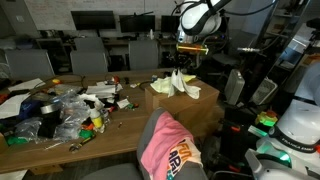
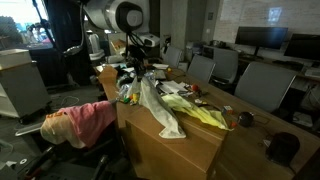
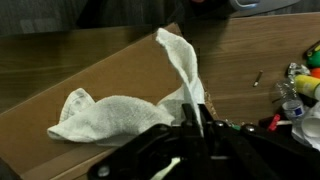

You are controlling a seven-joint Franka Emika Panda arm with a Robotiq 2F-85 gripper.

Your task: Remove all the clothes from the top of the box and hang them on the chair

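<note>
My gripper [image 3: 197, 110] is shut on a fold of the white garment [image 3: 110, 112]. One end is drawn up off the brown cardboard box [image 3: 100, 70] while the rest lies on it. In both exterior views the gripper [image 1: 190, 52] [image 2: 140, 56] hangs above the box [image 1: 200, 112] [image 2: 180, 145] with the white cloth [image 1: 181, 82] [image 2: 152, 100] stretched below it. A pale yellow garment [image 1: 160, 88] [image 2: 203, 113] lies on the box beside it. A pink garment [image 1: 165, 145] [image 2: 82, 122] and a printed one [image 1: 182, 158] are draped over the grey chair [image 1: 150, 125] [image 2: 60, 150].
Clear plastic bags and small clutter [image 1: 70, 105] cover the wooden table [image 1: 120, 125] next to the box. Grey office chairs [image 1: 90, 55] [image 2: 262, 85] stand along the far side of the table, with monitors behind them. Clutter [image 3: 300, 85] lies at the right edge of the wrist view.
</note>
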